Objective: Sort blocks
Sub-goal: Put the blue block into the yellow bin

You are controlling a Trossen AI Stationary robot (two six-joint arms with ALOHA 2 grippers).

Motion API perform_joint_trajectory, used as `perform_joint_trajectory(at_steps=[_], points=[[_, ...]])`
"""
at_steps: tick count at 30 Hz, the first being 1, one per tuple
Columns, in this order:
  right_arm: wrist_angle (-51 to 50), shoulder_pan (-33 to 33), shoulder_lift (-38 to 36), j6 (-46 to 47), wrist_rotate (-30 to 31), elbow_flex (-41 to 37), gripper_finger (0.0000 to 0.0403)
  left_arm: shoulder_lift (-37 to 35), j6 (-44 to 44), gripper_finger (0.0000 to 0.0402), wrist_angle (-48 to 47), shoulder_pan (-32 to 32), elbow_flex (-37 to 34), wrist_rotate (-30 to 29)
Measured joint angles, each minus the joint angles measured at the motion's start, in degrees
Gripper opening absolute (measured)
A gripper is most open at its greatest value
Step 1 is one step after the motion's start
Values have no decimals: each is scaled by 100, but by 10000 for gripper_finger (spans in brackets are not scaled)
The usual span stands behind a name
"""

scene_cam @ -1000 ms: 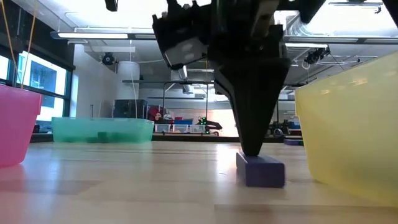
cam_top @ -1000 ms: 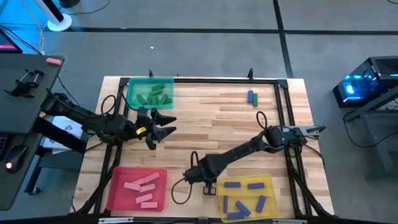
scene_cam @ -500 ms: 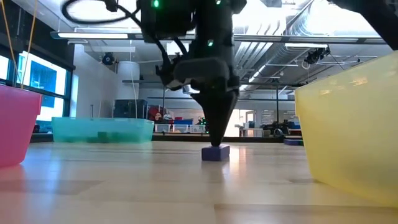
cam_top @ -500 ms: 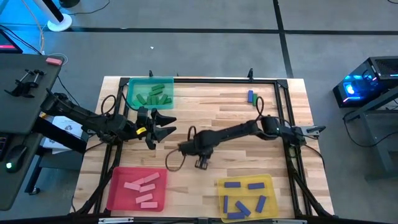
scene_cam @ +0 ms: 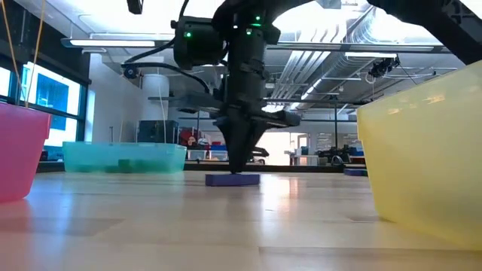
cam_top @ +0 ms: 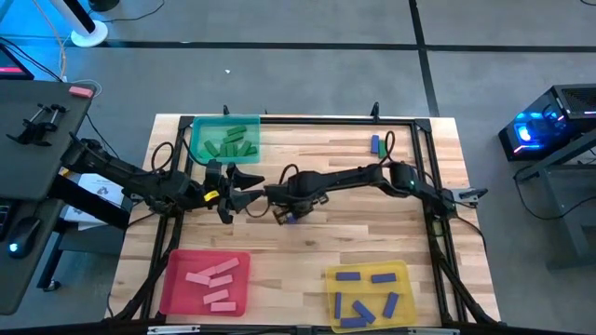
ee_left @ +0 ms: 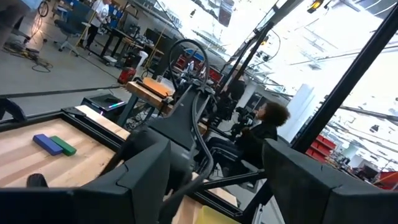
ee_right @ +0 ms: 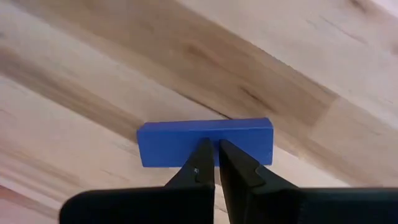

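We kept our right fingers (ee_right: pixel 216 163) closed, pressing the blue block (ee_right: pixel 205 142) flat across the desk (cam_top: pixel 354 219); left fingers (cam_top: pixel 244 189), beside it, gaped.

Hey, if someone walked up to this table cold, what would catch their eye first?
Probably the right gripper, shut, its tips pressed against a lone blue block mid-table, close to the open left gripper. Next, the three bright trays: green at the far left corner, red and yellow along the near edge.

One camera looks straight down on the whole tabletop (cam_top: pixel 354 209); another sits low at 6 o'clock, sharing the blue block (scene_cam: pixel 232 179).
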Motion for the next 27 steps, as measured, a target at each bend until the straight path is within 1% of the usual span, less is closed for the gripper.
perform_joint_trajectory(at_steps=[4,7,11,13,15,18,21,23,25,27], points=[[414,-68,0,708,-74,-3,0,0,2,238,0,0,0,0],[502,-59,-36,1047,363,28,0,0,4,238,1,0,0,2],[430,20,-184,1121,936,350,0,-31,-5,238,14,0,-3,7],[168,62,-288,1019,1222,555,0,-90,-61,238,6,0,-4,134],[-149,108,-430,668,1436,662,0,-156,-49,238,11,4,-7,461],[-645,128,-801,79,1493,670,0,-268,238,238,-86,-7,-7,961],[-1523,139,-1200,-5,1693,646,0,-400,391,238,-534,-34,-7,1367],[-2166,171,-1396,32,1879,638,0,-464,475,238,-1011,-62,-2,1405],[-2698,242,-1625,105,2023,627,0,-470,555,238,-1677,-83,2,1299],[-2676,376,-1972,53,2028,513,0,-376,652,238,-2238,-79,0,1104]])
